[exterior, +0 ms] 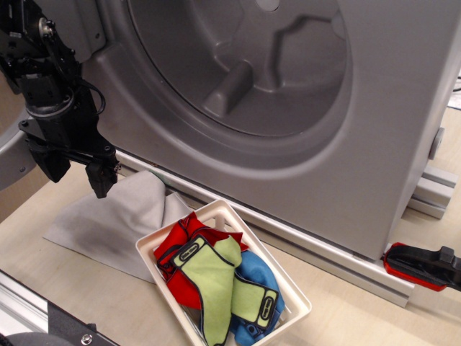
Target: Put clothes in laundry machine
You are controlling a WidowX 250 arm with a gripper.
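One gripper (75, 171) hangs at the left above one grey cloth (115, 220), its two fingers spread apart and holding nothing. Right of the cloth sits one white basket (297, 308) holding the clothes (220, 281): three pieces, one red, one lime-green, one blue, overlapping. Behind stands one washer (360, 144), its drum (245, 65) open. One red-and-black clamp (421, 265) lies at the far right on the table (94, 303).
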